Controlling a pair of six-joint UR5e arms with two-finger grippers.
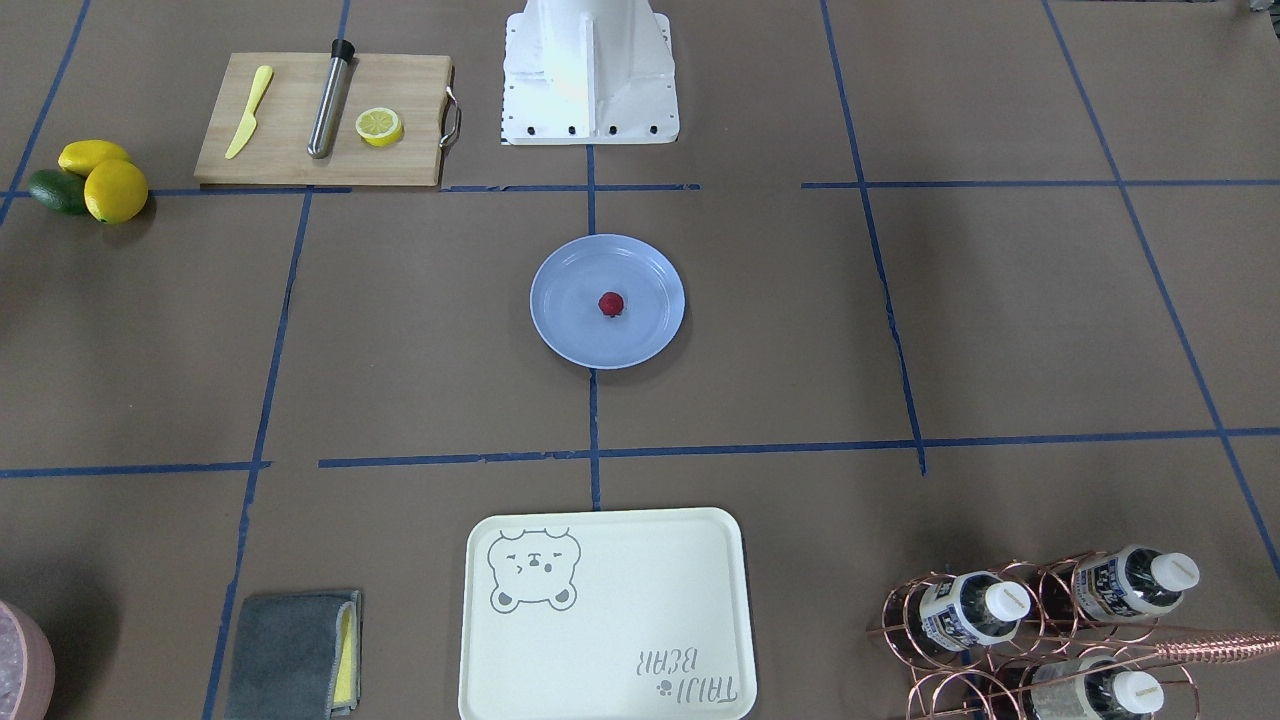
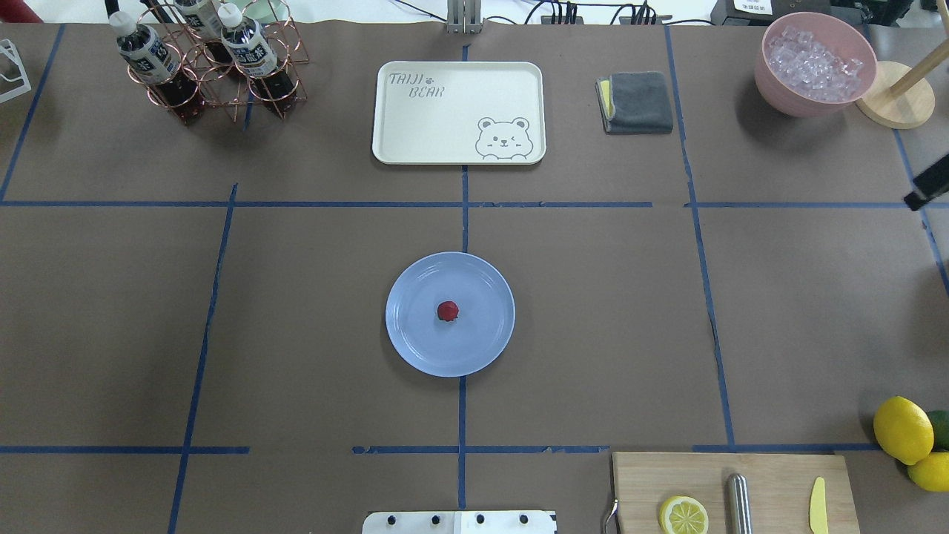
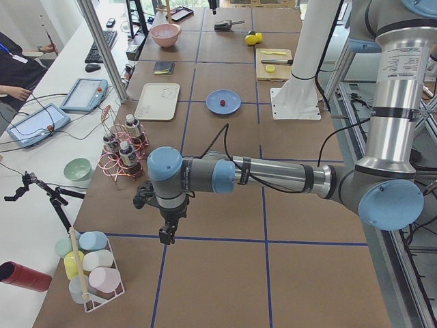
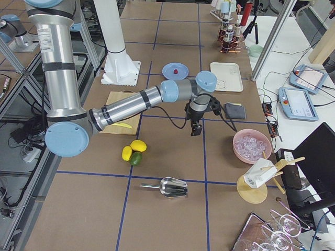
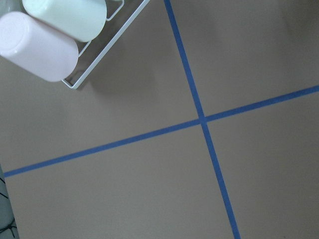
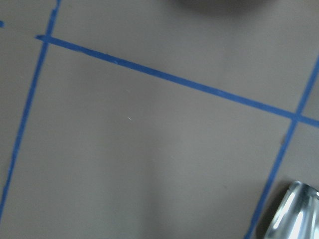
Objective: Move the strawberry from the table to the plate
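Note:
The small dark-red strawberry (image 1: pixel 611 303) (image 2: pixel 447 311) lies near the middle of the light-blue plate (image 1: pixel 560 330) (image 2: pixel 415 345), which sits at the centre of the brown table (image 2: pixel 608 311). Nothing touches either one. My left gripper (image 3: pixel 166 236) hangs far off over the table's left end, near a rack of pastel cups; I cannot tell whether it is open or shut. My right gripper (image 4: pixel 195 130) hovers over the right end, and only a dark sliver of it (image 2: pixel 927 193) shows in the overhead view, so I cannot tell its state. No fingers appear in either wrist view.
Near the robot's base lies a wooden cutting board (image 2: pixel 741 489) with a lemon half, a metal rod and a yellow knife. Lemons (image 2: pixel 902 429) and an avocado lie beside it. At the far side are the bear tray (image 2: pixel 445 126), grey cloth (image 2: pixel 641 102), bottle rack (image 2: pixel 207 67) and ice bowl (image 2: pixel 815 67).

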